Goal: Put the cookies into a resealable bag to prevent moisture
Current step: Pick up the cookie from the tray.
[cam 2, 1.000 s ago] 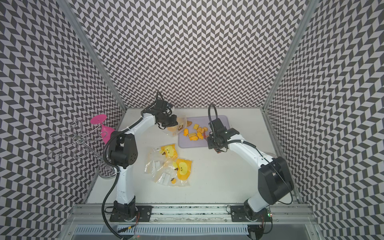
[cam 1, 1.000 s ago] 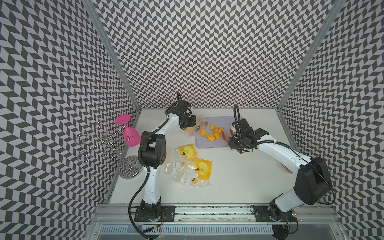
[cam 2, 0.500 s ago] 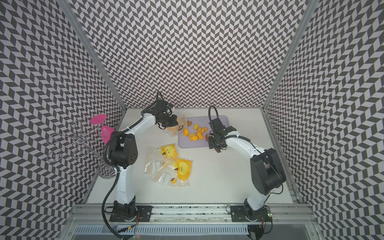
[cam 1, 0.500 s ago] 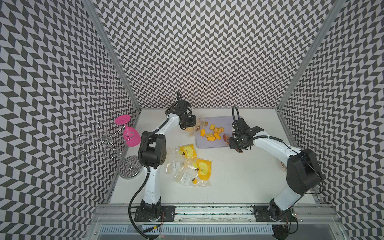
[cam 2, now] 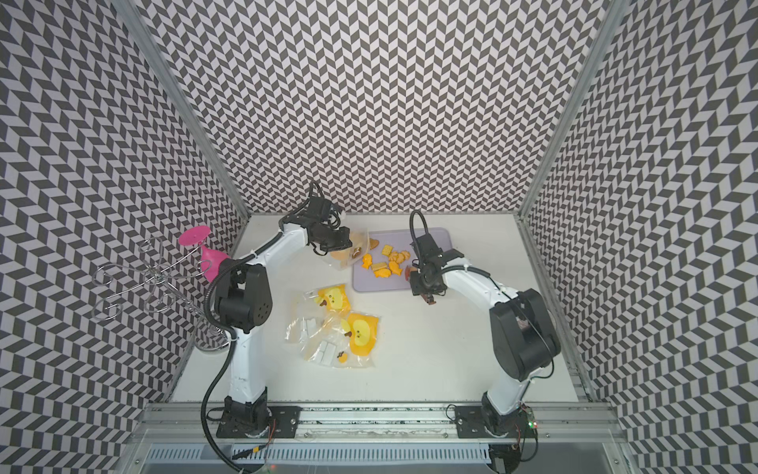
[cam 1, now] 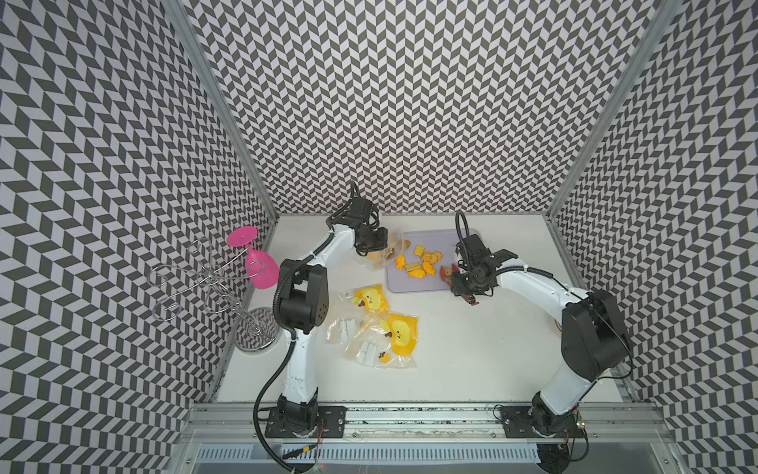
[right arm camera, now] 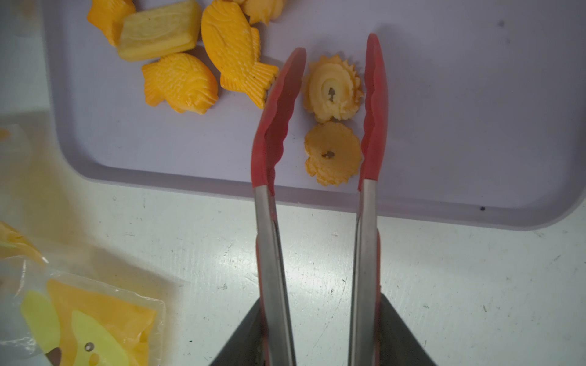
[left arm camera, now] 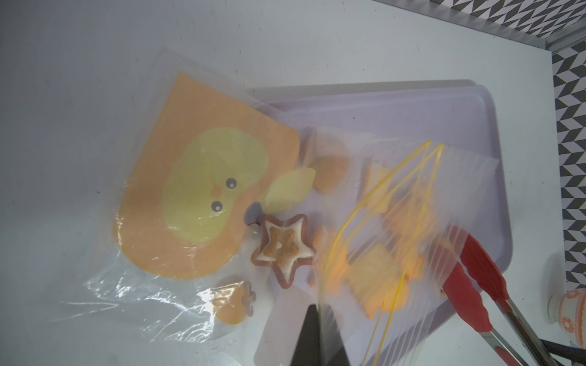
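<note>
Red-tipped tongs (right arm camera: 279, 126), clamped by the handles in our right fingers (right arm camera: 402, 342), straddle two round cookies (right arm camera: 333, 88) just inside the near edge of the tray (right arm camera: 475, 95), the others heaped further in, so we judge a pick-up is in hand. Our left fingers (left arm camera: 312, 345) are pinched tight on the bag (left arm camera: 196, 133), holding its mouth up over the tray's corner, a star cookie (left arm camera: 285, 250) apparently already inside. Next we should squeeze on just one round and carry it into that mouth.
</note>
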Controlling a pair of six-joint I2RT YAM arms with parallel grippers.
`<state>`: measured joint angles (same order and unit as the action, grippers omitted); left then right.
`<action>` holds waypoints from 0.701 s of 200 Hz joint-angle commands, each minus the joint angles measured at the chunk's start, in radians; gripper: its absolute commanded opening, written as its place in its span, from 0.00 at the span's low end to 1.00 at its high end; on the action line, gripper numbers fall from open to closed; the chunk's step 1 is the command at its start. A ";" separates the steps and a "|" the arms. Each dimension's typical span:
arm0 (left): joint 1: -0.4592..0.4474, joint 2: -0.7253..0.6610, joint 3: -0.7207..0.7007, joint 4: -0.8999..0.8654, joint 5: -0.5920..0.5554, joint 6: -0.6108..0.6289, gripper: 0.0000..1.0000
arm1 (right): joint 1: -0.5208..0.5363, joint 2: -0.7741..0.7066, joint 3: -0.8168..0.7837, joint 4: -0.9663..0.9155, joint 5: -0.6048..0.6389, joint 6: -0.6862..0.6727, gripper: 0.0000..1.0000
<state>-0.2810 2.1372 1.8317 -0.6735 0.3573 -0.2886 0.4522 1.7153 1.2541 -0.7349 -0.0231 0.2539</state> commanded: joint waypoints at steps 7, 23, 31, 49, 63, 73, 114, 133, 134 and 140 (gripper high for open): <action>-0.004 -0.021 0.003 0.012 0.009 0.005 0.00 | -0.003 -0.015 0.025 0.015 0.017 0.002 0.45; -0.004 -0.021 0.003 0.013 0.008 0.005 0.00 | -0.003 -0.046 0.023 0.029 0.029 0.010 0.42; -0.004 -0.021 0.003 0.013 0.009 0.005 0.00 | -0.004 -0.066 0.021 0.042 0.039 0.017 0.41; -0.004 -0.019 0.002 0.013 0.009 0.004 0.00 | -0.004 -0.112 0.015 0.075 0.058 0.025 0.39; -0.004 -0.020 0.003 0.013 0.009 0.005 0.00 | -0.003 -0.139 0.010 0.097 0.058 0.024 0.38; -0.005 -0.020 0.003 0.013 0.009 0.005 0.00 | -0.004 -0.154 0.011 0.108 0.050 0.021 0.37; -0.009 -0.018 0.003 0.013 0.014 0.006 0.00 | 0.004 -0.176 0.023 0.150 -0.074 -0.028 0.37; -0.010 -0.019 0.003 0.012 0.012 0.008 0.00 | 0.029 -0.186 0.037 0.190 -0.125 -0.043 0.37; -0.010 -0.019 0.003 0.012 0.012 0.009 0.00 | 0.031 -0.186 0.038 0.192 -0.129 -0.044 0.37; -0.010 -0.018 0.003 0.013 0.012 0.008 0.00 | 0.043 -0.184 0.046 0.204 -0.151 -0.049 0.37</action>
<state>-0.2821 2.1372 1.8320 -0.6735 0.3580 -0.2882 0.4614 1.5635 1.2541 -0.6415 -0.0738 0.2447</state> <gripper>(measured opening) 0.047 0.369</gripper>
